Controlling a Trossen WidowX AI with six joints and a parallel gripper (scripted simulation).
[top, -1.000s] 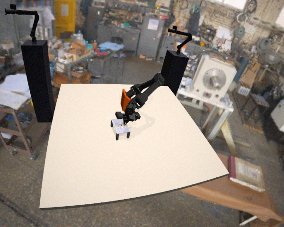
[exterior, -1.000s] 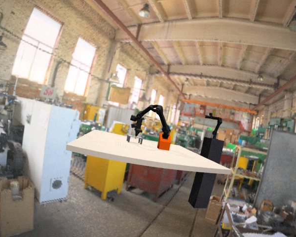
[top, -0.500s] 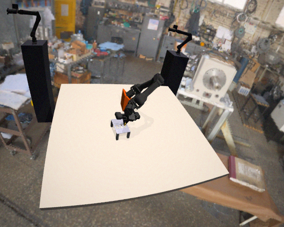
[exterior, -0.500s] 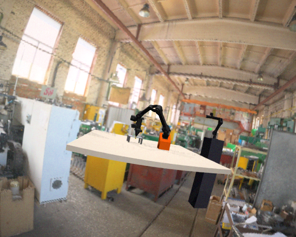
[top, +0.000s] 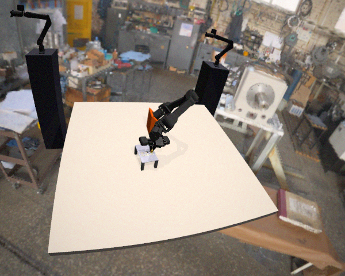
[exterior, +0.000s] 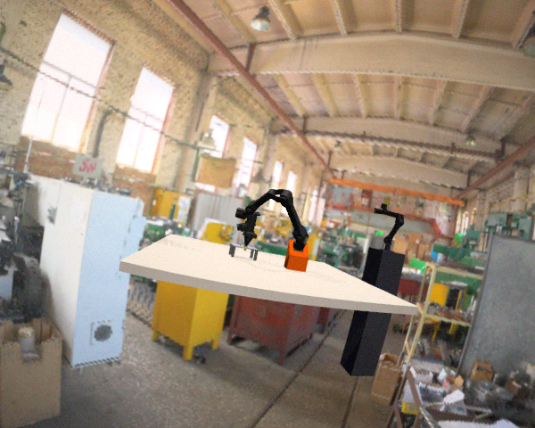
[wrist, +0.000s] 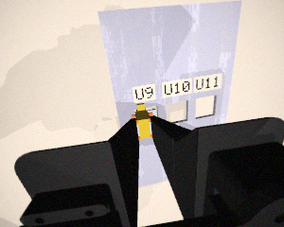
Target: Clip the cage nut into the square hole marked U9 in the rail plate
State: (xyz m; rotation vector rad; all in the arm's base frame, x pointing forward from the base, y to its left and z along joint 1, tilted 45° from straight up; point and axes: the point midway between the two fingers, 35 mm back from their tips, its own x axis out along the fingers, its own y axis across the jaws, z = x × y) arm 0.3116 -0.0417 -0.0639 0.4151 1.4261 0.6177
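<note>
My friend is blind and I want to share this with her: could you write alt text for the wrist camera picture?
A black two-fingered gripper pinches a small yellow and orange cage nut at the U9 hole in a pale lilac rail plate. Beside it are two uncovered square holes, labelled U10 and U11.

A broad, pale cream tabletop (top: 154, 204) (exterior: 240, 271) (wrist: 52, 61) with a dark edge in the top view carries a small raised metal plate (top: 149, 158) (wrist: 142, 52) on short black legs. An orange block (top: 150, 120) (exterior: 296, 259) also stands on it, near the plate but apart from it.
</note>
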